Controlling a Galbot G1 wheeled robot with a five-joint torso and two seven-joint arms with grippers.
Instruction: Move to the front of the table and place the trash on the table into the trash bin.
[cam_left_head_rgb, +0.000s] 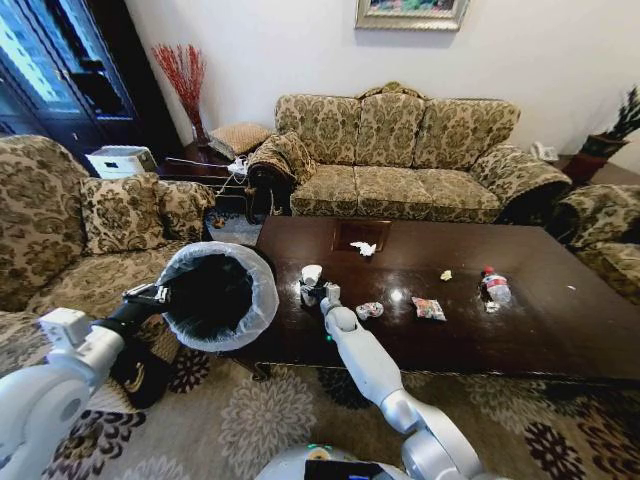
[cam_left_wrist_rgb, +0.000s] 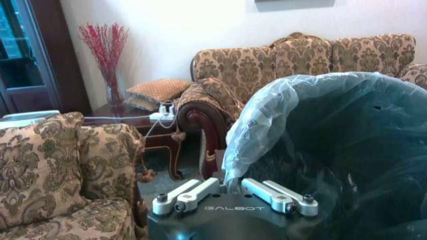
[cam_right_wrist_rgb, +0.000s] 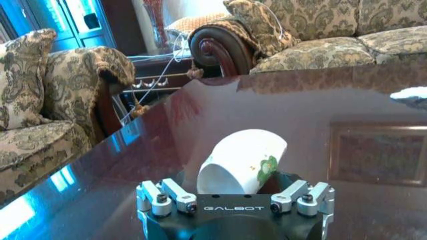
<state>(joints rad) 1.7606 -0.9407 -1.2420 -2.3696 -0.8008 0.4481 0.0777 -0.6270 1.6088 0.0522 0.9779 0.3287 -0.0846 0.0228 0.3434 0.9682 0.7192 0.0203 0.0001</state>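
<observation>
My left gripper (cam_left_head_rgb: 158, 294) (cam_left_wrist_rgb: 230, 192) is shut on the bag-lined rim of the trash bin (cam_left_head_rgb: 215, 297) (cam_left_wrist_rgb: 347, 150), holding it tilted at the table's left end. My right gripper (cam_left_head_rgb: 318, 292) (cam_right_wrist_rgb: 240, 192) rests on the table (cam_left_head_rgb: 540, 330) (cam_right_wrist_rgb: 220, 115), shut on a tilted white paper cup (cam_left_head_rgb: 311, 273) (cam_right_wrist_rgb: 243, 160). Other trash lies on the dark top: a crumpled tissue (cam_left_head_rgb: 363, 248) (cam_right_wrist_rgb: 410, 94), two shiny wrappers (cam_left_head_rgb: 369, 310) (cam_left_head_rgb: 428, 308), a yellow scrap (cam_left_head_rgb: 446, 275) and a small bottle with a red cap (cam_left_head_rgb: 494, 287).
A patterned sofa (cam_left_head_rgb: 400, 150) stands behind the table, with an armchair (cam_left_head_rgb: 70, 230) at the left and another seat (cam_left_head_rgb: 605, 225) at the right. A side table (cam_left_head_rgb: 205, 160) with a vase fills the back left corner. Patterned carpet (cam_left_head_rgb: 250, 420) covers the floor.
</observation>
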